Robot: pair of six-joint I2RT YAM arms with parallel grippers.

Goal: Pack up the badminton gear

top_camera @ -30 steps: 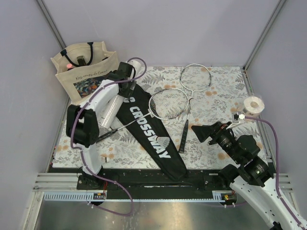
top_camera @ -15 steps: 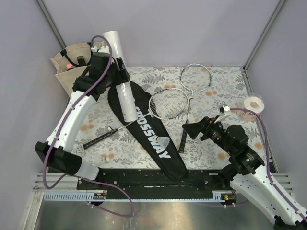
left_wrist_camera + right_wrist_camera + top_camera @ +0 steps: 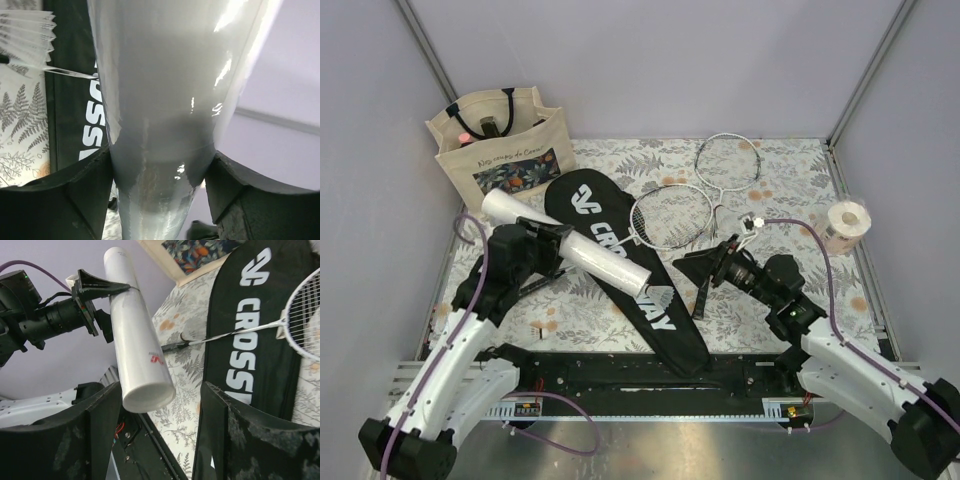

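Observation:
My left gripper (image 3: 546, 241) is shut on the long white tube (image 3: 582, 252) and holds it level above the black CROSSWAY cover (image 3: 640, 290). In the left wrist view the tube (image 3: 160, 95) fills the space between both fingers. My right gripper (image 3: 686, 263) is open, just right of the tube's free end. In the right wrist view that end (image 3: 148, 392) hangs near the left finger (image 3: 95, 435), apart from both. One white racket (image 3: 670, 216) lies partly on the cover. The second racket (image 3: 730, 161) lies behind it.
A beige floral tote bag (image 3: 496, 150) stands at the back left. A pale tape roll (image 3: 847, 221) sits at the right edge. The floral mat (image 3: 790, 190) covers the table. Grey walls close in the sides and back.
My left arm has swung the tube down from upright near the tote to level over the cover. My right gripper has moved left toward the tube's free end.

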